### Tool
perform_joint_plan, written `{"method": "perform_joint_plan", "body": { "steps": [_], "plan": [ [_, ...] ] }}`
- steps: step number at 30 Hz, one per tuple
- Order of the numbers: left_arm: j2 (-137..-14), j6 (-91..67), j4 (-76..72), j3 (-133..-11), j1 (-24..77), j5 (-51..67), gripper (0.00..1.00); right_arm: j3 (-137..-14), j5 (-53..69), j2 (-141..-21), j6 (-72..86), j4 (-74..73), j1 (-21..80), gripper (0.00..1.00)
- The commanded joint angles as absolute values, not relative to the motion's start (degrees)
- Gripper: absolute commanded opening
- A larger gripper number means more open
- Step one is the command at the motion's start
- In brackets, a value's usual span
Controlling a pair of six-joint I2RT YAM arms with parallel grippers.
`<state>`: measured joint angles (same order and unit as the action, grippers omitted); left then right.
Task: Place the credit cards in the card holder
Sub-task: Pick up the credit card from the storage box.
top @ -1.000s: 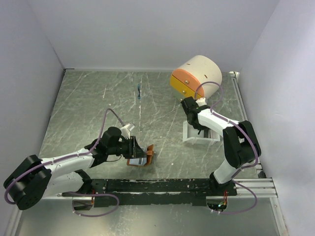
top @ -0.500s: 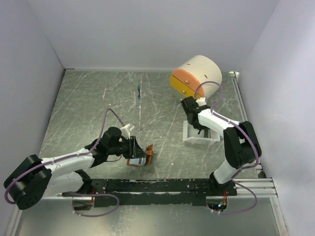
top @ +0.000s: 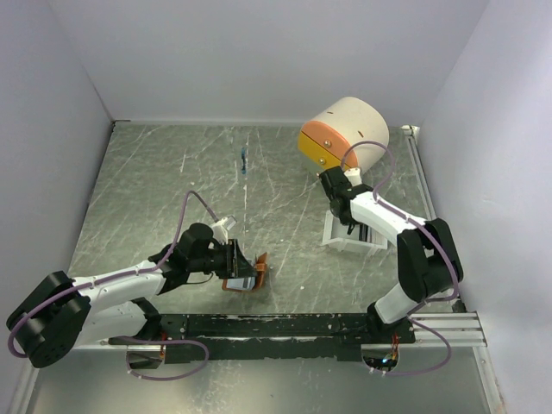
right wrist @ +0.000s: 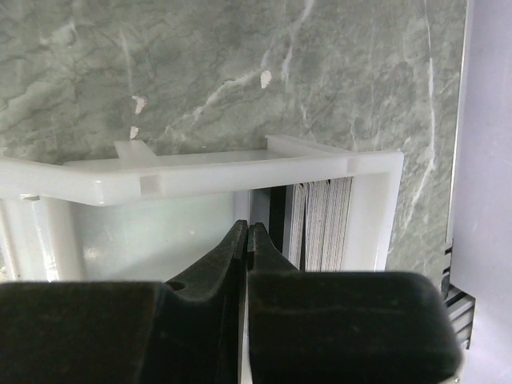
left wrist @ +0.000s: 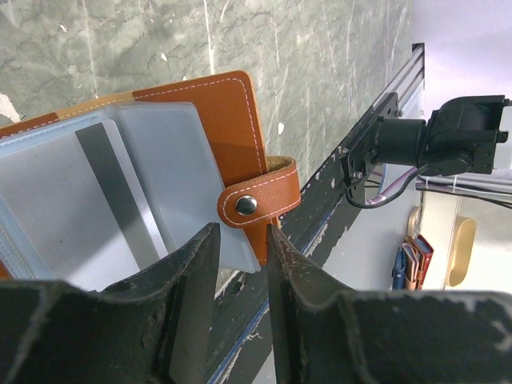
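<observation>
Two fingers [right wrist: 208, 272] of the right hand [right wrist: 246, 240] have pressed together inside the tray [right wrist: 200, 180].

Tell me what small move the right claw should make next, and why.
Probably lift the right claw straight up out of the white tray. Its jaws are shut right beside the upright credit cards, and whether one is pinched cannot be told until it rises. The left claw appears to grip the card holder, which lies open, ready to receive a card.
</observation>
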<state>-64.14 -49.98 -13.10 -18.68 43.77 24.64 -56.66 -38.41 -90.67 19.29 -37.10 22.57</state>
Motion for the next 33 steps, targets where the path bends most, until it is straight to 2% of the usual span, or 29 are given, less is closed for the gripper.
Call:
{"method": "perform_joint_plan", "body": {
  "steps": [1,16,22,29,33],
  "plan": [
    [-63.88,-50.17,-14.59,-18.36,44.37,23.74,0.4,-57.02,-36.3,-88.63,18.55,-36.13,22.15,0.0],
    [-62.7,-49.28,-10.48,-21.13,44.74,22.02,0.41,-59.22,-28.99,-80.03,21.38,-40.71,22.32,0.0],
    [-60.25,-48.94,-6.88,-22.81,44.73,18.91,0.48,-60.59,-25.27,-73.52,22.88,-43.44,22.4,0.0],
    [-58.06,-48.4,-2.01,-26.03,44.74,15.51,0.57,-60.73,-15.28,-65.23,25.34,-41.87,23.21,0.0],
    [-56.18,-47.75,2.22,-29.01,44.74,13.68,0.59,-58.72,-7.72,-60.16,26.1,-37.48,23.75,0.0]
  ]
}}
